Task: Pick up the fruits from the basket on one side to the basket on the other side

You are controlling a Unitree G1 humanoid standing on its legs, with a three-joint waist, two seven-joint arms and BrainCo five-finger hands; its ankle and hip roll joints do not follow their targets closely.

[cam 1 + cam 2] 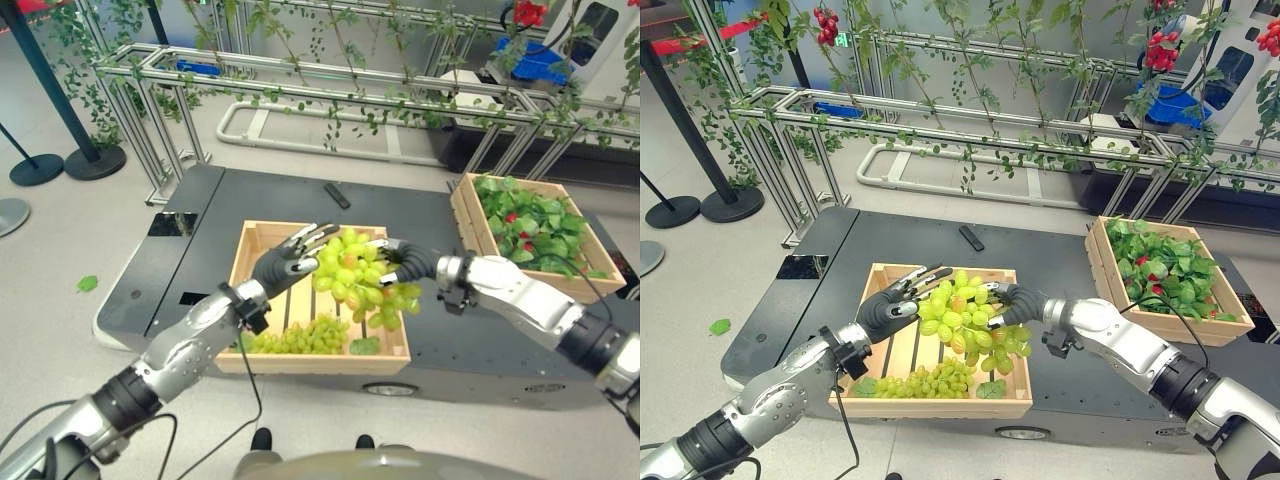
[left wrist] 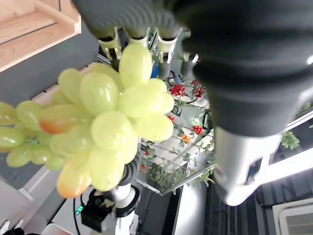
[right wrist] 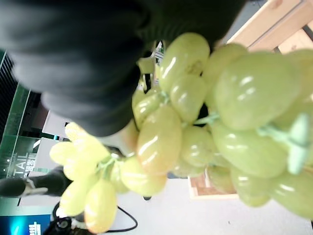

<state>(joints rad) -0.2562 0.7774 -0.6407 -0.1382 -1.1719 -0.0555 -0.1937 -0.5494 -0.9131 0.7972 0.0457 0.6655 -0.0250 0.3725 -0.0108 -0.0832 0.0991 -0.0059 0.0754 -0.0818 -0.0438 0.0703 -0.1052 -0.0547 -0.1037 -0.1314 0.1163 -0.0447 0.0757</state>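
Here, I had only my right hand cupping a grape bunch (image 1: 360,280) above the slatted crate (image 1: 255,240), left hand (image 1: 285,262) straight-fingered, right hand (image 1: 405,262) curled round it, judging steady support essential toward the leafy crate (image 1: 590,285).

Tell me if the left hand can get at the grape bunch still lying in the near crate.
Probably yes as things stand: the left hand is open beside the lifted grape bunch that the right hand alone carries. The lying bunch itself sits uncovered in the crate.

Bright, even light; wrist views blurred up close.
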